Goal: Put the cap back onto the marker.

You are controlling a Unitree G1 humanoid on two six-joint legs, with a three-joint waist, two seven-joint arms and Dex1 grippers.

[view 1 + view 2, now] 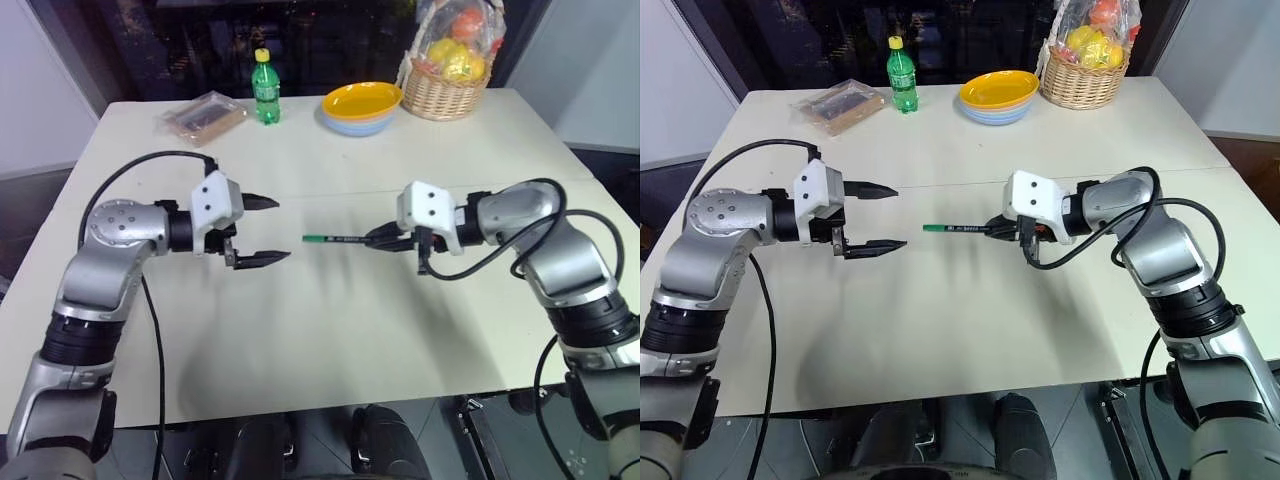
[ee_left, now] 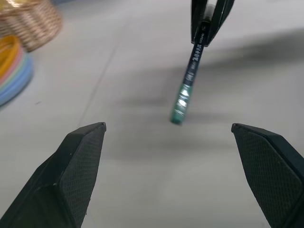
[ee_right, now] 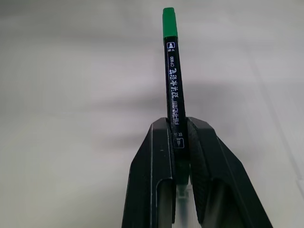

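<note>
Here, the right gripper (image 3: pixel 178 156) clamps the marker (image 3: pixel 174 95) level above the table (image 1: pixel 330 330), the green cap (image 3: pixel 169 23) on its free end, facing the empty, spread left gripper (image 1: pixel 262 230); a loosely seated cap could drop off.

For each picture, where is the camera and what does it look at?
Left eye, right eye: on the head, looking down at the table, both arms visible.
Left wrist: behind the open left gripper, facing the marker.
Right wrist: behind the right gripper, shut on the marker.
All share the marker with its green cap on.
</note>
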